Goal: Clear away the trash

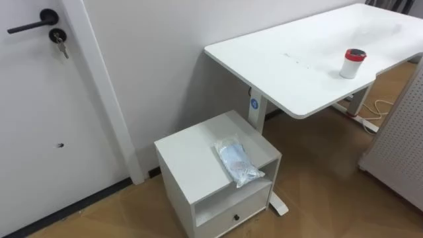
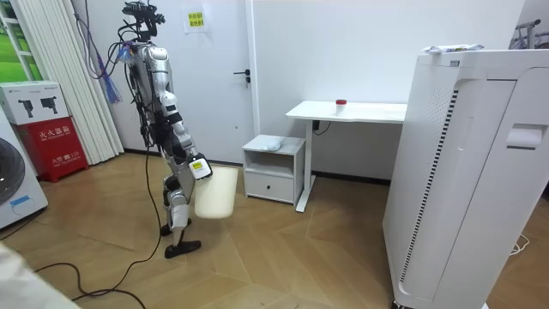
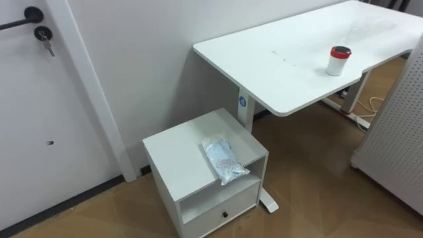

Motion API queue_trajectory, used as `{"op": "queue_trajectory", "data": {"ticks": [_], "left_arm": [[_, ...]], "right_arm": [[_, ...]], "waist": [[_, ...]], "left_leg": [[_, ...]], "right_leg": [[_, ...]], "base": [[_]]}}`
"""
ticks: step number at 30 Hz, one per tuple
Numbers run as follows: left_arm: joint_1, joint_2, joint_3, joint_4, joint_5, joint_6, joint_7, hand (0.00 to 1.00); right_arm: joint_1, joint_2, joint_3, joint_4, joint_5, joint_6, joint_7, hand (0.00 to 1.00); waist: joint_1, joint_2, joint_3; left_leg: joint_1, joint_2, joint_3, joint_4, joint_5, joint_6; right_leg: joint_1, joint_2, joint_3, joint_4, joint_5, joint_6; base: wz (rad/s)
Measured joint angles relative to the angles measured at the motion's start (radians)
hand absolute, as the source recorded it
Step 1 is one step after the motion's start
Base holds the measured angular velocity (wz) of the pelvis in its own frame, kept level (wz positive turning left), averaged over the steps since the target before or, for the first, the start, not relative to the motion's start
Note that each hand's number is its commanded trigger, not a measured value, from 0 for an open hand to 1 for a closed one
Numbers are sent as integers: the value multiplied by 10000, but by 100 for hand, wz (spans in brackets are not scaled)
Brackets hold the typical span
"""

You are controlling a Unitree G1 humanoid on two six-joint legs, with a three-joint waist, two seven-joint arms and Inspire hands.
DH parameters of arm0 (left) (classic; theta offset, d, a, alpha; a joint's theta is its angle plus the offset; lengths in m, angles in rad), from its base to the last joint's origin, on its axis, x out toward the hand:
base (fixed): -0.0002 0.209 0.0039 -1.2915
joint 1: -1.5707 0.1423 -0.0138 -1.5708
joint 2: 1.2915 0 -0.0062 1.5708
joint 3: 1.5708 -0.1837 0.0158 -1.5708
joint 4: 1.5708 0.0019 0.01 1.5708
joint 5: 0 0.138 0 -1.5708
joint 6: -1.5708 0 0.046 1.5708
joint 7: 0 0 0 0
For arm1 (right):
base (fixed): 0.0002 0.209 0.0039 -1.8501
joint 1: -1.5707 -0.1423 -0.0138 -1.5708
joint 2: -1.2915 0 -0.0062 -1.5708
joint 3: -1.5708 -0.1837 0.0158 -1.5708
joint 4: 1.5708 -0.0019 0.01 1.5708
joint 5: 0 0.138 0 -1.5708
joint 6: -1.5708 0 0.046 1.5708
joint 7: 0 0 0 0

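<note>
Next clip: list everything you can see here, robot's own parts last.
plastic bag: one, clear with bluish contents, lying on the cabinet's top.
cabinet: one, white, open shelf over a drawer, on the floor beside the desk.
desk: one, white, against the wall.
cup: one, white with red lid, upright on the desk.
door: one, white, with black handle and a key in the lock, left of the cabinet.
cable: one, white, on the floor under the desk.
tall unit: one, white, room view's right.
boxes: two, a white one on top of a red one, room view's left.
bin: one, white, at the robot's side.
right hand: one, at the bin's top.
</note>
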Motion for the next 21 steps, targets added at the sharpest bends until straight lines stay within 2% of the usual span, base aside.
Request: {"op": "queue_trajectory", "data": {"ticks": [4,8,13,21], "left_arm": [[10,-3,-7,-2,-14,37,4,0],[0,-3,-8,0,-16,248,-9,0],[15,-1,-6,-1,-11,295,-8,0],[190,-2,-8,47,203,317,190,0]], "right_arm": [[-33,-15,110,-3,14,109,57,100],[-105,1,187,2,16,279,61,100],[-129,67,188,93,10,317,71,100],[-121,125,188,129,12,324,85,100]], "waist": [[8,-39,-11],[25,-101,-26],[20,-178,-35],[17,-315,6]], "left_leg": [[-47,3,-13,8,0,0],[-64,2,-42,12,1,0],[85,-8,-135,9,2,-1],[75,0,-134,10,-1,-3]], "right_leg": [[-42,0,-27,0,0,0],[-50,-1,-51,-5,0,0],[26,-2,-88,-27,0,0],[57,-2,-78,-11,0,0]], "base": [[0],[0],[3],[0]]}}
